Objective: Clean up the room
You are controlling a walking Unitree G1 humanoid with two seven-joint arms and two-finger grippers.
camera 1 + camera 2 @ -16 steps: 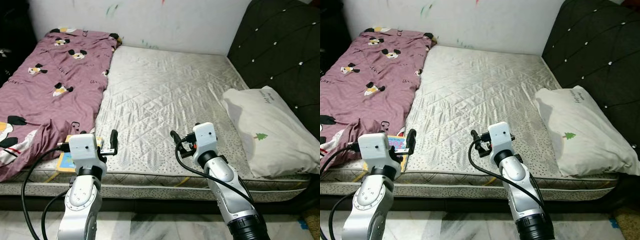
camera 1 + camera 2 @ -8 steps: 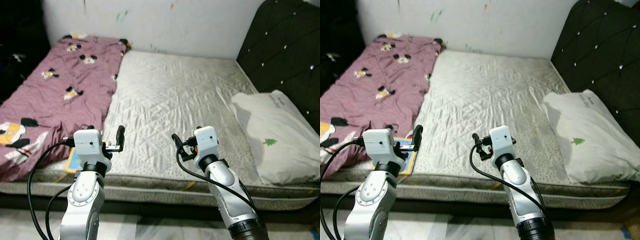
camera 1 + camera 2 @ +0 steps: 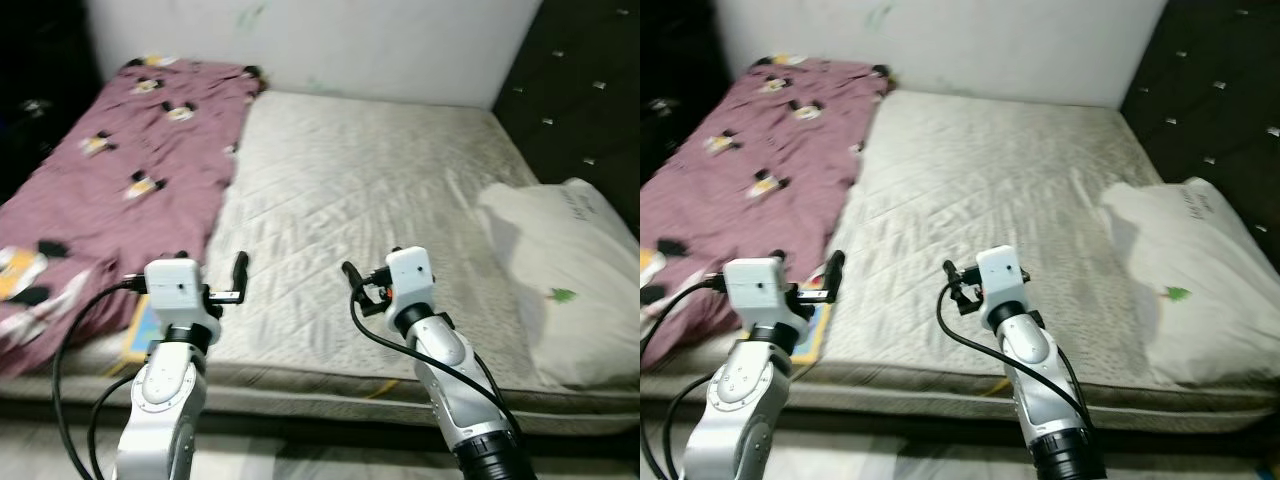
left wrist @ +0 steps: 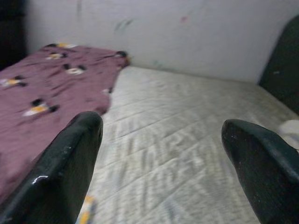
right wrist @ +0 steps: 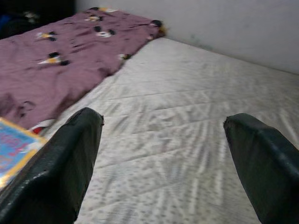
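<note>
The flat blue-and-yellow picture book (image 3: 812,325) lies at the front left corner of the bed, uncovered beside the hem of the rumpled mauve blanket printed with cartoon mice (image 3: 110,160); it looks like the loose item most in need of picking up. The blanket covers the left side of the bed from the wall edge to the front edge and hangs unevenly, so it too probably wants straightening.

The left gripper (image 4: 161,154) hovers above the front edge just beside the book, its two black fingers spread wide with nothing between them. The right gripper (image 5: 163,158) is held level with it further along the front edge, equally wide open and empty. Both point toward the wall, a ready posture rather than a reach.

The bare grey quilted mattress (image 3: 370,190) takes up the middle. A white pillow with a small green tree motif (image 3: 560,280) rests at the right edge against the dark tufted headboard (image 3: 590,90). The blanket's hem does not hinder a grasp on the book.
</note>
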